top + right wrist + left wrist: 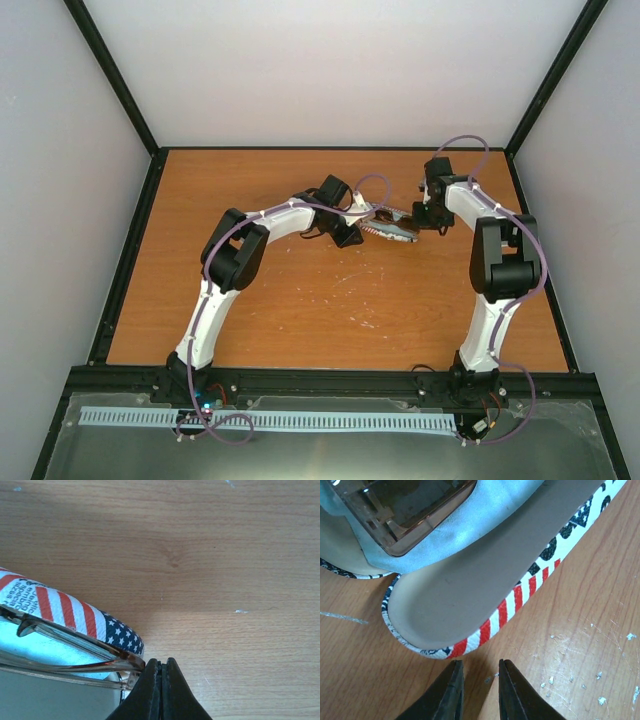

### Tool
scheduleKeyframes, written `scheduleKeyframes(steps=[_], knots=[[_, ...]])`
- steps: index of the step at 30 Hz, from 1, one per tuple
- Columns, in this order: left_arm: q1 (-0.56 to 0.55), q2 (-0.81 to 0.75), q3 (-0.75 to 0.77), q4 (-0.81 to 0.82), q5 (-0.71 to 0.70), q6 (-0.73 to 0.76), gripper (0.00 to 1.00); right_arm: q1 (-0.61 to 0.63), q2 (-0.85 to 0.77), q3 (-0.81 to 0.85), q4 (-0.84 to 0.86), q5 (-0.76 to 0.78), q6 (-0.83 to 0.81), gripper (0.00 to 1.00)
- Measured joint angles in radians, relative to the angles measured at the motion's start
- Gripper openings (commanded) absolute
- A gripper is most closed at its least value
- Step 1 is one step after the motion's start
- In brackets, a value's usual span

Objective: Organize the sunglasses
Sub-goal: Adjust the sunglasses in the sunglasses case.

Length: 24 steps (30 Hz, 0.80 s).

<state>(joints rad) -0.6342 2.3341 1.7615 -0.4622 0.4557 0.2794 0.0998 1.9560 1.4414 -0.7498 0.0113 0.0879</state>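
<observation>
**Presently: sunglasses lying in the open case, both grippers at its rim**

The sunglasses (415, 507) are lying inside the flag-patterned case (517, 597), which is sitting open near the middle of the wooden table (300, 320), towards the far side. They are resting on a light blue cloth (485, 515) that is spreading out under them within the case. In the left wrist view, one brownish lens and its frame corner are showing at the upper left. The beige inner face of the case is lying bare below and to the right of them. In the right wrist view, a translucent brown frame bar is running along just inside the striped and starred wall of the case.

The left gripper (479, 669) is hovering just off the rounded end of the case. Its fingers are standing a narrow way apart, with only bare table showing between them, and they are gripping nothing.

The right gripper (161, 666) is sitting at the opposite end of the case with its fingers pressed fully together. Its tips are lying just beside the frame corner. Whether they are touching it cannot be told from this view, and nothing is showing between them.

The table is showing pale scuffs and flecks around the case.
</observation>
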Motion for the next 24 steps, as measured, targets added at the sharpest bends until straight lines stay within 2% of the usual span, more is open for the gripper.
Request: scheduleKeyframes(steps=[24], knots=[[0.0,0.0,0.0,0.002,0.0,0.0,0.22,0.034,0.011,-0.016,0.029,-0.075,0.017,0.03]])
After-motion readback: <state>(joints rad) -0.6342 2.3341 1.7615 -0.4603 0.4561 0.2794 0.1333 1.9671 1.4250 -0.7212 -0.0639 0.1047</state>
